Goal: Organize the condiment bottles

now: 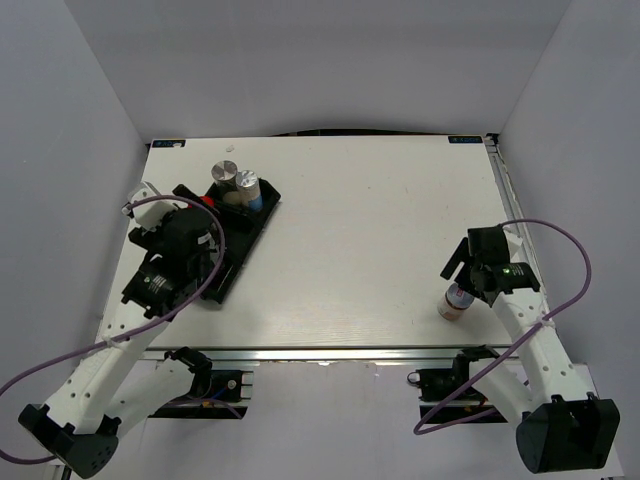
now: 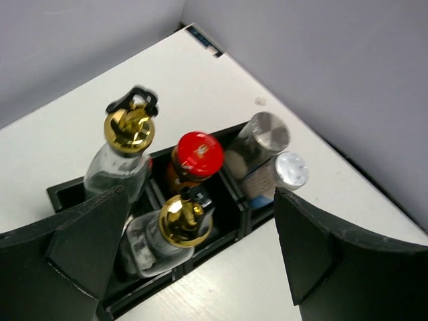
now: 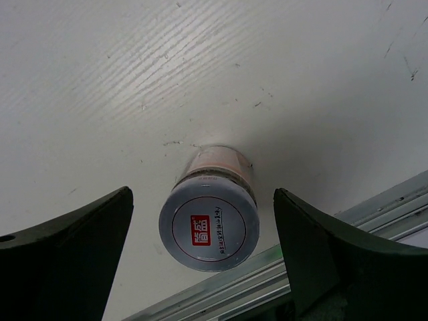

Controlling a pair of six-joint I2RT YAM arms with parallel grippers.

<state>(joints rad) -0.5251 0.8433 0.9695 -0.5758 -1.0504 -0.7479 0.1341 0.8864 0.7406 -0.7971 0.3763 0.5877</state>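
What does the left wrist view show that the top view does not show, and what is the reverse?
Only the left wrist view: two gold-spouted bottles standing in the tray; in the top view the left arm hides them. Only the top view: a short jar standing alone near the right front edge of the table. Both: the tray, two silver-lidded jars at its end, and the red-lidded jar, though from above only a bit of red shows.

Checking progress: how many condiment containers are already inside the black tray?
5: two gold-spouted bottles, a red-lidded jar beside them, two silver-lidded jars at the far end. A sixth jar stands outside on the table. The tray's near end is partly hidden.
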